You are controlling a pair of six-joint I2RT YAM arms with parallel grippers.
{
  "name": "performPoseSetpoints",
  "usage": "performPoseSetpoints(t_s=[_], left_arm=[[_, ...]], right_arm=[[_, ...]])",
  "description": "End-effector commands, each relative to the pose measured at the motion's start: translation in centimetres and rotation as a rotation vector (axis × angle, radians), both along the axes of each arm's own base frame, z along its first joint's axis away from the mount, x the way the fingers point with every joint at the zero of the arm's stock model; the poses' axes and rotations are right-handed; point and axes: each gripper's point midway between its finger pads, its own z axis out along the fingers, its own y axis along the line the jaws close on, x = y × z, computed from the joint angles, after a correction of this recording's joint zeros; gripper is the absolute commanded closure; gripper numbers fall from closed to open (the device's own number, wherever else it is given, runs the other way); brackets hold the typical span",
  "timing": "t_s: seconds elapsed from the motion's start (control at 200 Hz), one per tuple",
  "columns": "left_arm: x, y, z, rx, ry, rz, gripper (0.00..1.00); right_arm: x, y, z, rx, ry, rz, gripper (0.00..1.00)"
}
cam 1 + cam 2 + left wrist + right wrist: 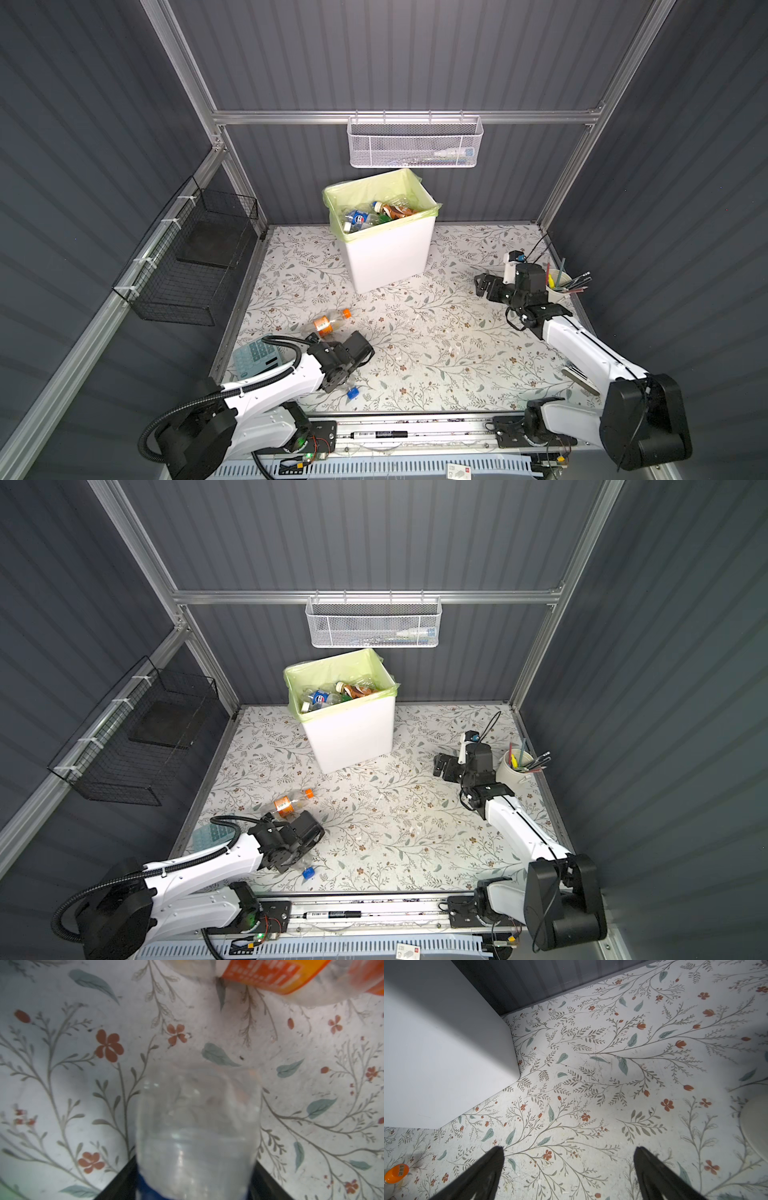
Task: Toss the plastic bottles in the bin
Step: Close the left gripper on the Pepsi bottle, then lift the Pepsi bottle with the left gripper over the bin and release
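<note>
1. Your left hand [195, 1160] is closing on the clear bottle [197, 1115], with its black fingers [124, 1184] on both sides. The bottle is lying at the near left of the tabletop [436, 345], and its blue cap [353, 392] is pointing toward the near edge.
2. The orange-labelled bottle [326, 323] is lying just beyond that hand, apart from the clear bottle. A calculator [255, 357] is crowding the left edge beside your arm.
3. Your right hand [569, 1149] is hovering with its fingers spread wide, holding nothing, to the right of the bin [386, 257]. A cup of pens [559, 289] is standing close behind it at the right edge.
4. The widest open stretch is lying in the middle, between both arms and on the near side of the bin.
5. The bin is standing at the far centre with bottles piled inside it. One is showing a blue label with a round emblem [359, 218], and another is showing a brown label [399, 212].
6. White print is running across the orange label, but it is too blurred to read. The orange cap [396, 1173] is carrying characters too small to make out.
7. A floral covering is spreading over the tabletop, and grey ribbed walls are closing in on three sides. A white mesh basket [415, 143] is hanging above the bin, and a black wire basket [195, 257] is hanging on the left.
</note>
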Motion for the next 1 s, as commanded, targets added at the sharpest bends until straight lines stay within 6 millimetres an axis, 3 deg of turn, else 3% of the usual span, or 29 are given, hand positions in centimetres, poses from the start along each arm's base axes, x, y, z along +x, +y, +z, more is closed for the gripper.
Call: performPoseSetpoints(t_s=[0.0,0.13,0.28,0.405,0.51,0.655,0.785,0.886,0.996], left_arm=[[1.6,-2.2,0.4,-0.057,-0.051,-0.055,0.39],[2.7,-3.5,1.0,-0.08,-0.087,-0.098,0.5],[4.5,-5.1,3.2,-0.088,-0.16,-0.166,0.53],[6.7,-6.7,6.5,-0.08,-0.265,-0.252,0.56],[8.8,-8.1,10.4,-0.044,-0.384,-0.341,0.58],[12.1,-9.3,19.0,0.072,-0.633,-0.46,0.58],[13.6,-8.8,29.5,0.224,-0.912,-0.529,0.58],[13.0,-8.2,38.2,0.318,-1.171,-0.564,0.57],[10.5,-8.3,46.7,0.391,-1.481,-0.636,0.59]], right_arm=[[-0.5,-0.3,-0.7,-0.008,0.019,-0.01,0.01],[-0.5,-0.4,-0.6,-0.01,0.016,-0.012,0.01],[-0.5,-0.5,-0.5,-0.007,0.014,-0.012,0.01],[-0.5,-0.4,-0.4,-0.005,0.013,-0.012,0.01],[-0.6,-0.5,-0.2,-0.006,0.008,-0.015,0.01],[-0.5,-0.5,0.2,-0.001,-0.002,-0.014,0.01],[-0.4,-0.4,0.7,-0.003,-0.012,-0.01,0.01],[-0.3,-0.5,1.3,-0.01,-0.022,-0.012,0.01],[-0.3,-0.7,1.7,-0.013,-0.033,-0.018,0.01]])
